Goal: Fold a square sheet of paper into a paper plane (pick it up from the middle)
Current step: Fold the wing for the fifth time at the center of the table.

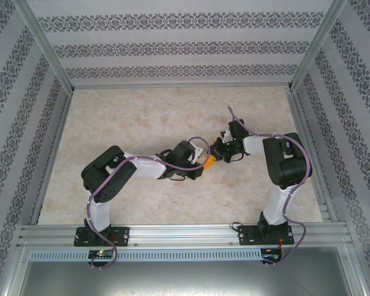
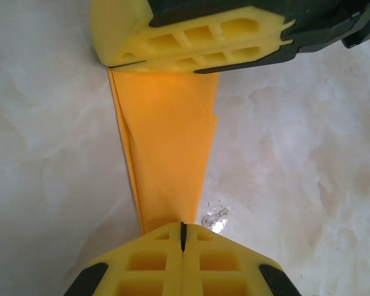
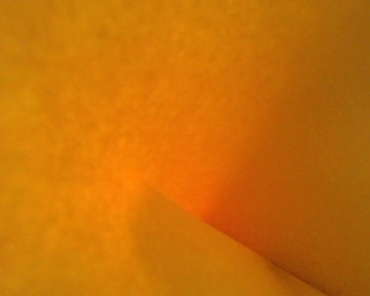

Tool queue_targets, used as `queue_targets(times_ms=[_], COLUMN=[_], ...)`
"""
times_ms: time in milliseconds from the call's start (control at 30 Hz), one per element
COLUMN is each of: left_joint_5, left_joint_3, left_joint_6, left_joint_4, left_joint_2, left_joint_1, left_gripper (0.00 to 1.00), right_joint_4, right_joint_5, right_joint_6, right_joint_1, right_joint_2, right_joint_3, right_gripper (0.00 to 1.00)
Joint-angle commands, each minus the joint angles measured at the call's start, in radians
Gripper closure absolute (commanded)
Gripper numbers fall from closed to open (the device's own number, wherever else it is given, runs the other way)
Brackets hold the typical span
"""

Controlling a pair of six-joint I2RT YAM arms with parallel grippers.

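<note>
The orange sheet of paper (image 2: 169, 148) is folded into a long, narrow, tapering shape like a paper plane, and it lies between both grippers on the table. My left gripper (image 2: 182, 227) is shut on its narrow end. My right gripper (image 2: 129, 61) is shut on its wide end, fingers lying across it. From above, the two grippers meet near the table's middle, left (image 1: 203, 162) and right (image 1: 217, 154), with a bit of orange paper (image 1: 208, 163) between them. Close before the right wrist camera the paper (image 3: 172, 111) is a blurred orange surface with one slanting fold edge.
The marble-look tabletop (image 1: 142, 123) lies below the paper. A small shiny spot (image 2: 216, 217) marks it near my left fingers. Patterned walls and aluminium posts (image 1: 46, 49) enclose the table on three sides.
</note>
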Motion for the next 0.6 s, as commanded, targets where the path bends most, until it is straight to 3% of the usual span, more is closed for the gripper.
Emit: queue_targets(times_ms=[0,567], left_joint_5=[-0.036,-0.017], left_joint_3=[-0.087,-0.087], left_joint_6=[0.026,0.041], left_joint_4=[-0.283,-0.324], left_joint_2=[0.074,0.075], left_joint_1=[0.013,0.014], left_gripper=[1.0,1.0], right_joint_4=[0.043,-0.02], right_joint_5=[0.15,0.124], right_joint_6=[-0.031,-0.069], right_joint_1=[-0.06,-0.148], right_joint_2=[0.048,0.141], right_joint_3=[0.06,0.214], right_gripper=[1.0,1.0])
